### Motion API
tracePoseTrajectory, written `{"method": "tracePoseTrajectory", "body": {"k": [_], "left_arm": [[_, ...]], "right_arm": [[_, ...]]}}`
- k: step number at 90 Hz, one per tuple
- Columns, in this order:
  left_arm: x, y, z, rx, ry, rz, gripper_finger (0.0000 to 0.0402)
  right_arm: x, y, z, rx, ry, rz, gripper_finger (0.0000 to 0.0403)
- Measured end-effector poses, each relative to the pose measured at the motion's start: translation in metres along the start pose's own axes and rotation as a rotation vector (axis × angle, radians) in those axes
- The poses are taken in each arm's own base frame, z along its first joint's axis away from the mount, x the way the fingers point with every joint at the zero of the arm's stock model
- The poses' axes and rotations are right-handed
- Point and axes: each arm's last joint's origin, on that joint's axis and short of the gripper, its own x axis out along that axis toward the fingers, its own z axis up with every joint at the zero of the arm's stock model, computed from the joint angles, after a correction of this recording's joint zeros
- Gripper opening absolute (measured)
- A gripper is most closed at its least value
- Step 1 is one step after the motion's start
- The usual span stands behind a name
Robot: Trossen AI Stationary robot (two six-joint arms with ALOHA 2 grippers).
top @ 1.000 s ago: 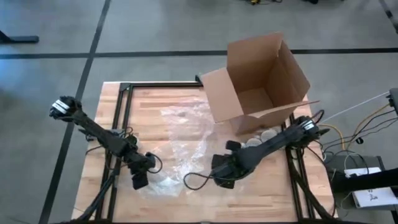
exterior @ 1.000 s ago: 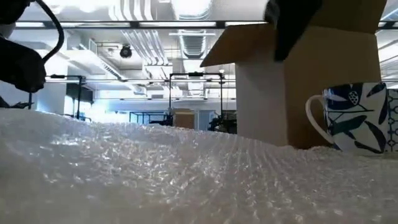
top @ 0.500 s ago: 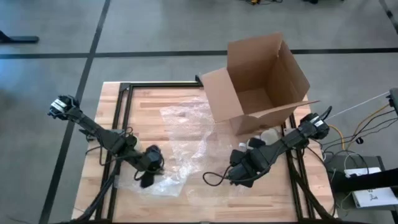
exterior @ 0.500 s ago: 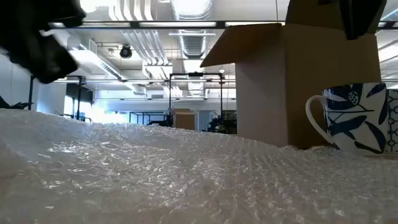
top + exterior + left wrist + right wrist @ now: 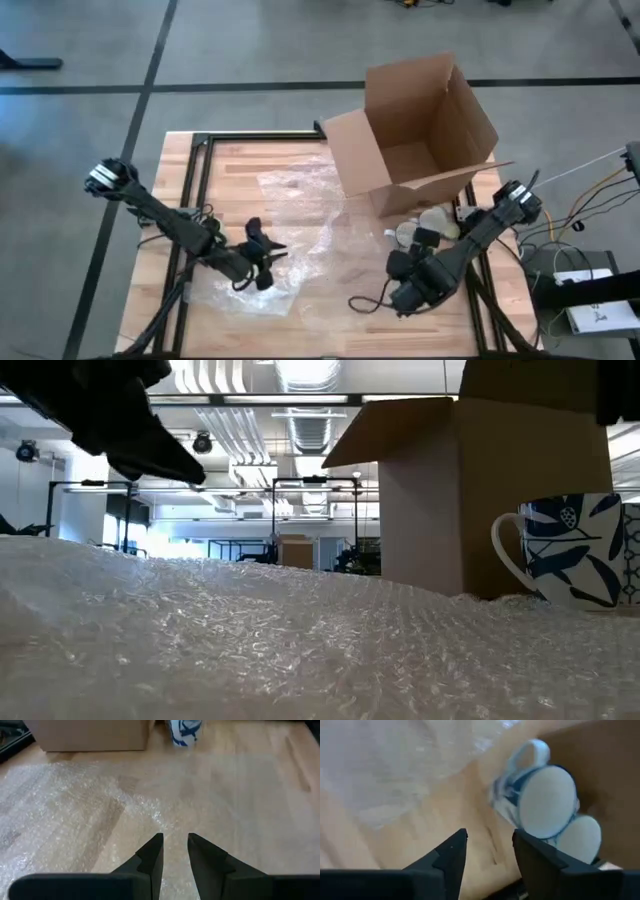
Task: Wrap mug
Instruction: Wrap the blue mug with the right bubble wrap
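A sheet of clear bubble wrap [image 5: 290, 240] lies spread on the wooden table. A white mug with a blue leaf pattern [image 5: 540, 800] stands on the bare wood by the cardboard box [image 5: 415, 125], with a second mug [image 5: 580, 837] right behind it. In the low view the mug [image 5: 565, 550] stands upright. My left gripper [image 5: 175, 845] hovers over the wrap, its fingers a little apart with nothing between them; the high view shows the same gripper [image 5: 268, 245]. My right gripper [image 5: 490, 842] is open, points at the mug from the near side and stands short of it.
The open cardboard box [image 5: 480, 500] stands at the far right, one flap [image 5: 445, 182] hanging out over the mugs [image 5: 420, 228]. Black frame rails [image 5: 195, 200] run along the table's left and far sides. Bare wood [image 5: 330, 320] shows near the front edge.
My left gripper has moved toward the table's right and far edge, from the wrap's near left corner to over the sheet. My right gripper has swung toward the table's right edge, off the wrap, and now faces the mugs.
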Motion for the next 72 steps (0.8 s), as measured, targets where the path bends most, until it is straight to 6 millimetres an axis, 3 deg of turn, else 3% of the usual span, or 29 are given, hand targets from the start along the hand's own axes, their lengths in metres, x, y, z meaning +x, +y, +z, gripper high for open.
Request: {"method": "tracePoseTrajectory", "body": {"k": [25, 51, 72], "left_arm": [[-0.006, -0.002, 0.009, 0.156, 0.015, -0.082, 0.0075], [-0.012, 0.004, 0.006, 0.125, 0.052, -0.103, 0.0075], [-0.012, 0.006, 0.002, 0.092, 0.087, -0.084, 0.0075]], "right_arm": [[0.022, -0.041, 0.005, 0.130, 0.031, 0.071, 0.0139], [0.052, -0.052, 0.024, 0.150, 0.078, 0.173, 0.0155], [0.060, -0.052, 0.032, 0.159, 0.051, 0.216, 0.0141]]}}
